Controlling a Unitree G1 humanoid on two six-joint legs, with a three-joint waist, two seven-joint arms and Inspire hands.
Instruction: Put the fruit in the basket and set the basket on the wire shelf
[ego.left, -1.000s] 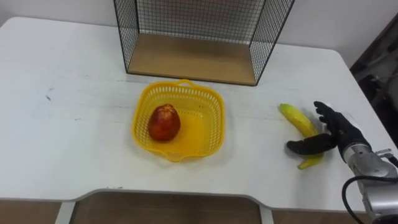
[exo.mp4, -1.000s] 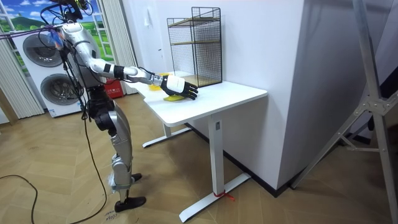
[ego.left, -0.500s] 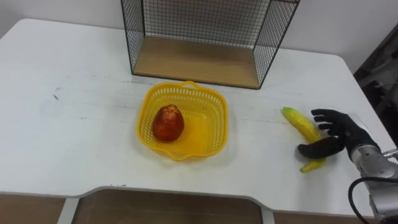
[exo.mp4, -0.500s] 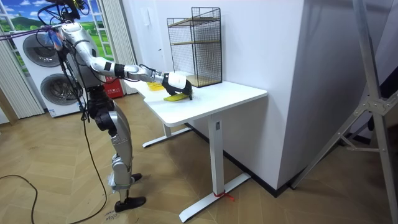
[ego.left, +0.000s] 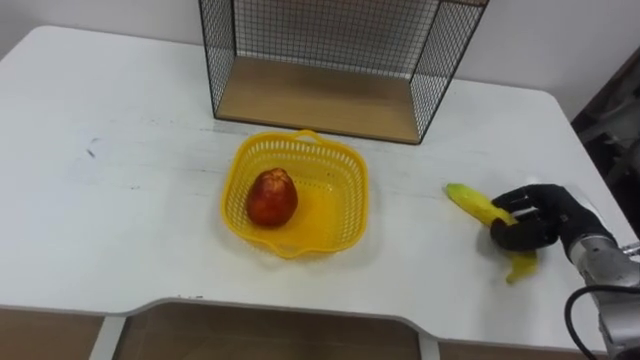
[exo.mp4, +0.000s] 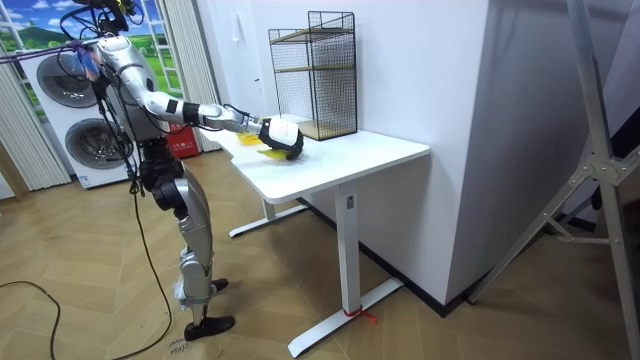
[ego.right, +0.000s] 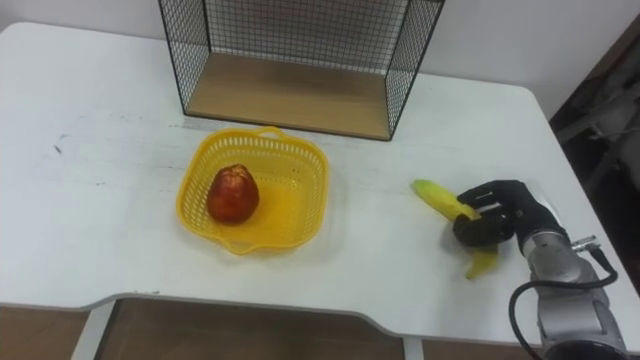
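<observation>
A yellow basket (ego.left: 345, 195) (ego.right: 305, 180) stands on the white table (ego.left: 120, 200) in front of the wire shelf (ego.left: 310, 95). A red apple (ego.left: 271, 196) (ego.right: 232, 193) lies inside it, on its left side. To the right, near the table's right edge, lies a banana (ego.left: 468, 200) (ego.right: 433, 194). My right hand (ego.left: 537, 218) (ego.right: 497, 215) is shut on the banana's middle, fingers curled over it and thumb beneath. The banana's green tip sticks out to the left and its stem end shows below the hand. In the room view my right hand (exo.mp4: 281, 137) rests on the table beside the shelf (exo.mp4: 315, 70).
The wire shelf (ego.right: 290, 85) has a wooden floor and an open front facing the basket. The table's right edge (ego.left: 590, 175) runs close to my right hand. In the room view I stand at the table's long front side, with washing machines (exo.mp4: 65, 95) behind me.
My right hand's fingers went from straight beside the banana to curled round it. The banana has shifted a little to the left and tilted.
</observation>
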